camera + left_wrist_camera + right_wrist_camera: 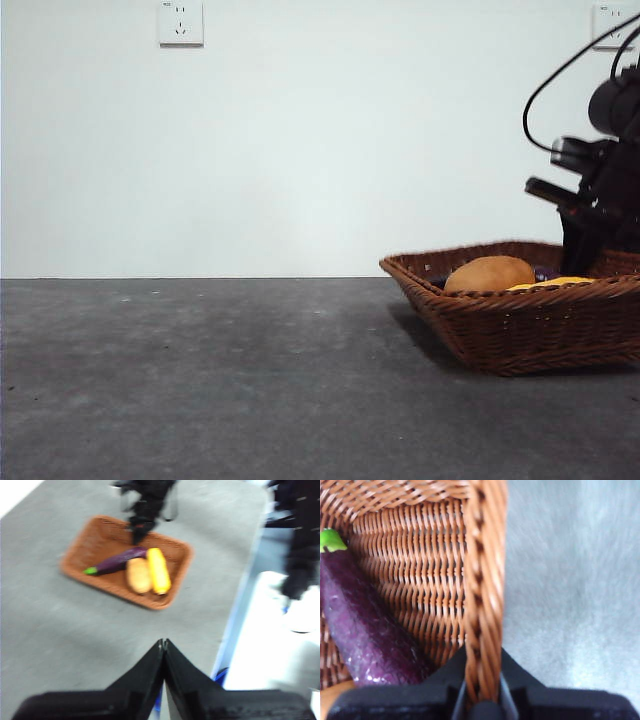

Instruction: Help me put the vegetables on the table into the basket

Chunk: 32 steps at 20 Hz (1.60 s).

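All 3 vegetables lie in the basket (127,560)
Right gripper (482,700) clamps the braided wicker rim beside the eggplant (362,630); potato (138,575) and yellow one (158,571) alongside; left gripper (163,647) closed, well apart

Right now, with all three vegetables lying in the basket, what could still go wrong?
1. The right tool straddles the basket's rim; if the arm lifts or pulls away while gripping it, the basket may tip or slide.
2. A tilt could roll the potato, the yellow vegetable or the eggplant out.
3. The basket sits well in from the table's edge, but a long drag might push it off.
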### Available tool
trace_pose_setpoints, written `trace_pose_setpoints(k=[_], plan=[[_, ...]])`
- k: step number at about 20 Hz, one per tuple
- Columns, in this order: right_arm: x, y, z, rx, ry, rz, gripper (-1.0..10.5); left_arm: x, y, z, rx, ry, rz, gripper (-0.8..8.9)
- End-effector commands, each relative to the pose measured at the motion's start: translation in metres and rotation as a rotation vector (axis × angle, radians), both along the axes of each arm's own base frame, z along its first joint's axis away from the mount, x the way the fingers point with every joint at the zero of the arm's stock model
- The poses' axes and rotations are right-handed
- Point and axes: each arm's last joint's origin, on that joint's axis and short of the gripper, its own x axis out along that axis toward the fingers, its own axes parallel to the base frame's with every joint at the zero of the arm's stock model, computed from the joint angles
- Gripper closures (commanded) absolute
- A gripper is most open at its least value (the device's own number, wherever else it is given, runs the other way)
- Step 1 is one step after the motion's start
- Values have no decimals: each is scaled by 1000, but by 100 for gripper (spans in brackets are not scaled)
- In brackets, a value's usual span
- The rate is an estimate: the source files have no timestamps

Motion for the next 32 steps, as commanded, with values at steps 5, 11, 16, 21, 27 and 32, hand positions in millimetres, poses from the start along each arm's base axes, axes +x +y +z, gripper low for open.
trace_pose_setpoints(k=[5,11,16,21,27,32], plan=[[3,-1,-14,-94,32,-16,958,1,0,-2,7,4,18,821],[5,-2,-17,-113,28,-17,895,1,-1,-2,7,5,19,821],[7,-2,-16,-108,0,-17,615,1,-1,-2,7,5,19,821],[-1,-2,11,-111,-55,-21,595,1,-1,-2,7,4,18,821],[-65,-4,112,-109,-212,-40,601,1,-1,-2,7,4,18,821],[-157,10,167,-12,-196,91,761,1,-1,-2,8,4,18,821]])
